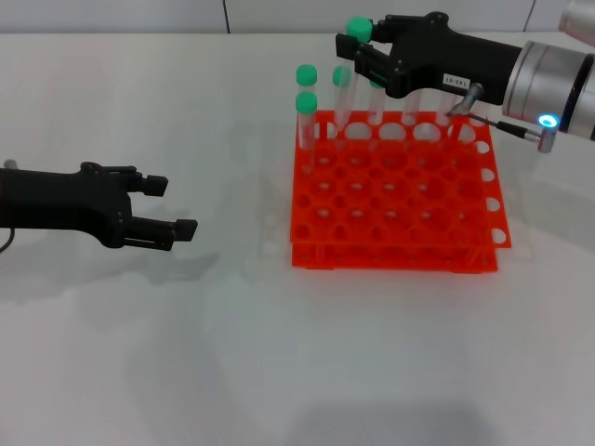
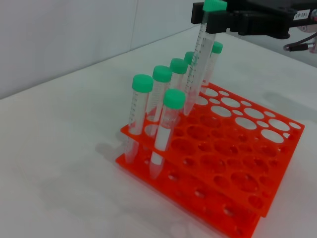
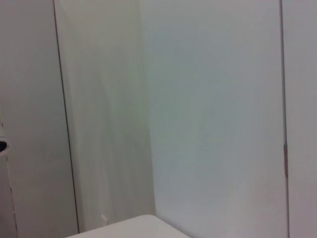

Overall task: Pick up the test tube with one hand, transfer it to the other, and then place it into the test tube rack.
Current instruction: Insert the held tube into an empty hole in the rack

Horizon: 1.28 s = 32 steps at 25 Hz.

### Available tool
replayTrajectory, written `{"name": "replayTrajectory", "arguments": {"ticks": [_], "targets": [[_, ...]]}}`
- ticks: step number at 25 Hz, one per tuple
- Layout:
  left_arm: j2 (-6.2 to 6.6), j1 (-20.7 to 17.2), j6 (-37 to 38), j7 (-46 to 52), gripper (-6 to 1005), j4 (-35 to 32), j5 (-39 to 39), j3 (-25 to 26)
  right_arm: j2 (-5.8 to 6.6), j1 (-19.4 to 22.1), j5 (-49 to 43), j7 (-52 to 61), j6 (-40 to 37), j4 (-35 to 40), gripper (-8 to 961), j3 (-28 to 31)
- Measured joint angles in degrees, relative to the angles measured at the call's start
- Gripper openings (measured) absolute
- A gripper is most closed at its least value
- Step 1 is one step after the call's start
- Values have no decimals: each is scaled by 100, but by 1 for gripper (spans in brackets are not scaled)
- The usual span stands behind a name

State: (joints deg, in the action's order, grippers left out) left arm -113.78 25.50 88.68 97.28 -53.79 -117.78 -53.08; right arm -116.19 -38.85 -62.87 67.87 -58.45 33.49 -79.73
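The test tube (image 1: 359,30), clear with a green cap, hangs tilted over the far row of the orange-red test tube rack (image 1: 390,255). My right gripper (image 1: 358,54), black with a white label, is shut on it just under the cap. In the left wrist view the test tube (image 2: 198,54) slants down from the right gripper (image 2: 210,20) until its tip meets the top tier of the rack (image 2: 237,198). My left gripper (image 1: 172,206) rests low over the table far to the left of the rack, open and holding nothing.
Several other green-capped tubes (image 1: 306,102) stand in the rack's far-left holes (image 2: 174,98). A white table (image 1: 186,353) surrounds the rack. The right wrist view shows only pale walls and a corner of the white table.
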Motion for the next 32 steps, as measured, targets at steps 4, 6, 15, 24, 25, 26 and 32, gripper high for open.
{"name": "replayTrajectory", "arguments": {"ticks": [4,6,15,24,25,26,32], "targets": [[-24,7,0,-7,879,0,1,0,0,-16,25,-54,10,-91,257,-37],[-39,7,0,-11,879,0,1,0,1,-44,186,-179,39,-189,257,-136],[-78,-2,0,-16,879,0,1,0,1,-159,537,-446,143,-443,257,-353],[-91,1,0,-21,879,56,1,0,0,-163,558,-493,265,-506,257,-378],[-91,7,0,-23,879,71,1,0,0,-164,571,-506,273,-520,257,-387],[-91,9,0,-23,879,73,1,0,1,-171,595,-532,288,-541,257,-406],[-91,9,0,-25,879,77,1,0,0,-186,676,-603,302,-665,257,-436]]}}
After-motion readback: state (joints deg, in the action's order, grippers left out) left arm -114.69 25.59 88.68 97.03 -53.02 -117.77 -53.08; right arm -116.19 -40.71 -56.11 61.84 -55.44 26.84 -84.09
